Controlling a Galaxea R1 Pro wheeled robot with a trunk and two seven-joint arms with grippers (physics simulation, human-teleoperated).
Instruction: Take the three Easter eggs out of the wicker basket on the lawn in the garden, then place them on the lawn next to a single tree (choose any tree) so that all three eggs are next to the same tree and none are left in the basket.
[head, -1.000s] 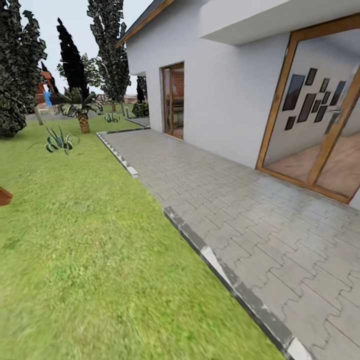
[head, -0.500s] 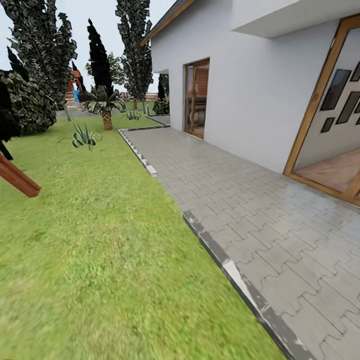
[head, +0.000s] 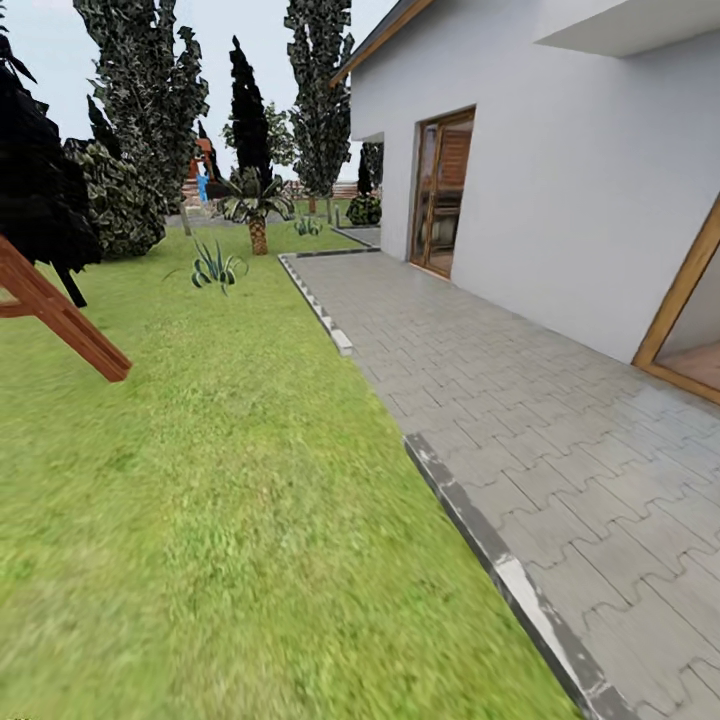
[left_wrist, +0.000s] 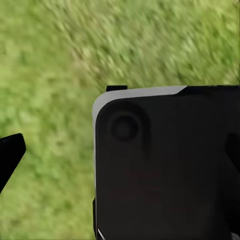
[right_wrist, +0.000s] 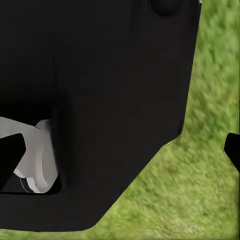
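Lawn (head: 200, 480) runs beside kerb (head: 500, 570) of paved patio (head: 560, 420).

Left claw (left_wrist: 120, 155) fingertips spread apart, right claw (right_wrist: 120, 150) likewise, both empty

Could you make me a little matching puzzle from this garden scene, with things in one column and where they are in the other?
Things:
1. lawn
2. paved patio
3. small palm
4. wooden beam

Places:
A. beside the white house
B. slanting in at the left edge
C. far down the lawn near the patio's end
D. left of the kerb

Pairs: 1-D, 2-A, 3-C, 4-B
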